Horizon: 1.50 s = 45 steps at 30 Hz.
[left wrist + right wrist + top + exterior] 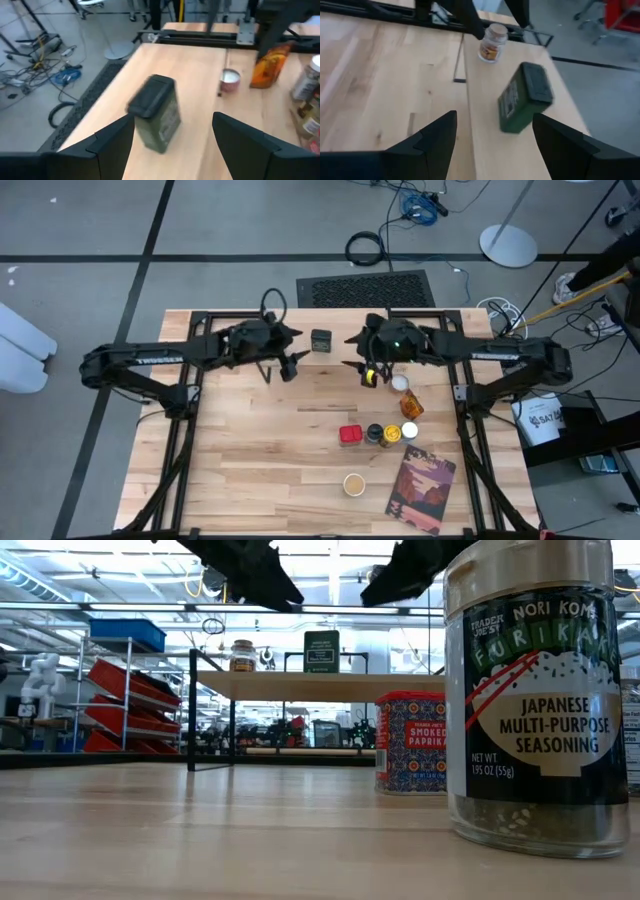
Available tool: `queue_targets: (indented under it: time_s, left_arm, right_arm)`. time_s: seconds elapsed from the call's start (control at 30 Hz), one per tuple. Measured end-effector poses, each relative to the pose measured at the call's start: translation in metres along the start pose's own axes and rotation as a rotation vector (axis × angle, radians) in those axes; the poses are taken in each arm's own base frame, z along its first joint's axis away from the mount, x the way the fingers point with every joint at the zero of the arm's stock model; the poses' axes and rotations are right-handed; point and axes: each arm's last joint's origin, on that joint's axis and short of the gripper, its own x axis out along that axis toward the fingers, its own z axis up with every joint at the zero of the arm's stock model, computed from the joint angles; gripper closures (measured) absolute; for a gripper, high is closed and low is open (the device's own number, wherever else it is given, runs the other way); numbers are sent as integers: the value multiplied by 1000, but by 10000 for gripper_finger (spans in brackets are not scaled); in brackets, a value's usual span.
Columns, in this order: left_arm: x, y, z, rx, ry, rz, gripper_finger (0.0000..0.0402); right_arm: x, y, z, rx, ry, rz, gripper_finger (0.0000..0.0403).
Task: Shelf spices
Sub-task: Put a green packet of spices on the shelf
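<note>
Wooden table (260, 460), jars mostly unshelved. Left gripper (290, 367) and right gripper (358, 367) spread wide, empty. Best: approach low, grab red paprika tin (350, 434) squarely.

A flat reddish-purple picture-covered book (422, 490) lies near the right front of the big wood-plank table (250, 460).

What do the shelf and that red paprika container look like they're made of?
The shelf: a pale wooden plank top, matte with visible grain, on thin black legs that look like painted metal. The red paprika container: probably a printed metal tin, judging by its rolled rim and patterned label, though coated card can't be ruled out.
</note>
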Motion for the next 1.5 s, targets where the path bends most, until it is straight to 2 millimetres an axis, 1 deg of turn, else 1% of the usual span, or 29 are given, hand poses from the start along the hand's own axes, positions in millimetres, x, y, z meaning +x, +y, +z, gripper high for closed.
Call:
queue_targets:
  time_s: [0.1, 0.27, 0.43, 0.53, 0.67, 0.73, 0.87, 1.03, 1.5]
  left_arm:
    - [3, -3, -1, 18, 8, -7, 123]
    - [1, -6, -1, -11, 5, -14, 123]
    - [-3, -16, 1, 2, -7, -50, 123]
    - [-5, -17, 2, 5, -13, -41, 123]
    - [-6, -17, 3, 5, -15, -15, 123]
    - [-6, -17, 2, 5, -14, -15, 123]
    - [-6, -17, 2, 6, -11, -14, 123]
    - [-6, -17, 2, 6, -11, -15, 123]
    - [-6, -17, 2, 7, -12, -15, 123]
  right_arm:
    - [11, -15, -4, 30, -17, 22, 154]
    - [24, -44, -7, 97, -77, -24, 154]
    - [38, -59, -14, 161, -115, 63, 154]
    - [47, -61, -19, 176, -113, 104, 154]
    - [57, -62, -23, 176, -100, 89, 151]
    - [60, -63, -22, 166, -120, 78, 149]
    - [60, -64, -22, 154, -118, 37, 147]
    - [60, -67, -23, 127, -111, 26, 147]
    - [60, -68, -25, 114, -110, 78, 147]
